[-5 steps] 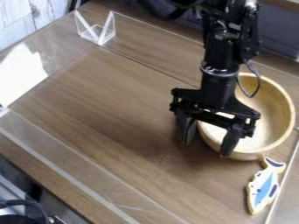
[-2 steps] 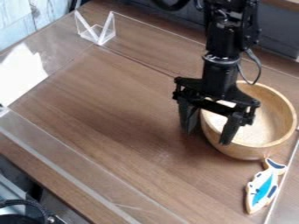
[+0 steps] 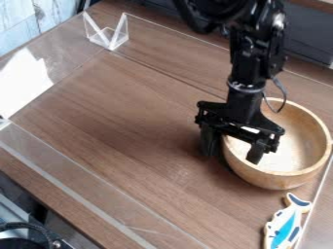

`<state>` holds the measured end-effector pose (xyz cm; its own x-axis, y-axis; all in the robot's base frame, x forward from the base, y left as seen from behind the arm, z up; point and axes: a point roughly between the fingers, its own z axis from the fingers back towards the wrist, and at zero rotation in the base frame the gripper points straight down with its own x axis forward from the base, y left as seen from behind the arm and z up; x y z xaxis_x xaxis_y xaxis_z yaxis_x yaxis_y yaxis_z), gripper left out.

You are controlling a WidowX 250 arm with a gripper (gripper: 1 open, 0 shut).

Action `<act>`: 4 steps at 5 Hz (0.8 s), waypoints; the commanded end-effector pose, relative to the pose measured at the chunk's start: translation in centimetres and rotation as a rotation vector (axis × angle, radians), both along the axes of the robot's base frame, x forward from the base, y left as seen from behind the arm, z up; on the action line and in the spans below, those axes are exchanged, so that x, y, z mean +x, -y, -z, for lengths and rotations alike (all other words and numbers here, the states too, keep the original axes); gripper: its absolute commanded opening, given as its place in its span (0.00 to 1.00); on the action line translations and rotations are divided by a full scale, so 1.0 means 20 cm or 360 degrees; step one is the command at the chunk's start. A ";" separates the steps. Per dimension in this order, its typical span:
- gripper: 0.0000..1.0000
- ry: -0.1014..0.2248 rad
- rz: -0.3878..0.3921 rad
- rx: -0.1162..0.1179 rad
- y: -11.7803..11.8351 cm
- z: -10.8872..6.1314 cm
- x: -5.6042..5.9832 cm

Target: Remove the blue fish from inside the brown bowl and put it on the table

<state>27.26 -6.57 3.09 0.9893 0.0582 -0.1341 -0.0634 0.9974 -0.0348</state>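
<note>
Both brown bowl (image 3: 277, 146) and blue fish (image 3: 285, 227) shifted downward; wide, empty gripper (image 3: 236, 148) straddling the bowl's rim could apparently drag it further.

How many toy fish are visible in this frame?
1: a small blue-and-cream toy fish lies on the dark wood-grain table at the bottom right, outside the tan wooden bowl. The gripper hides part of the bowl's interior.

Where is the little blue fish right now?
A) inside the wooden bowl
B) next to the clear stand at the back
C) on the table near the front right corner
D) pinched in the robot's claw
C: the blue fish lies flat on the table at the bottom right, outside the brown bowl, while the open end effector carries nothing.
</note>
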 end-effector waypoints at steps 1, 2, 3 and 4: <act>1.00 0.0083 0.0030 -0.0006 0.02 -0.02 0.08; 1.00 0.0072 0.0082 -0.0005 0.03 -0.04 0.07; 1.00 0.0061 0.0133 -0.0006 0.05 -0.06 0.05; 1.00 0.0050 -0.0005 -0.0003 0.08 -0.03 0.02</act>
<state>27.41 -7.68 2.77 0.9878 0.0764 -0.1354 -0.0806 0.9964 -0.0258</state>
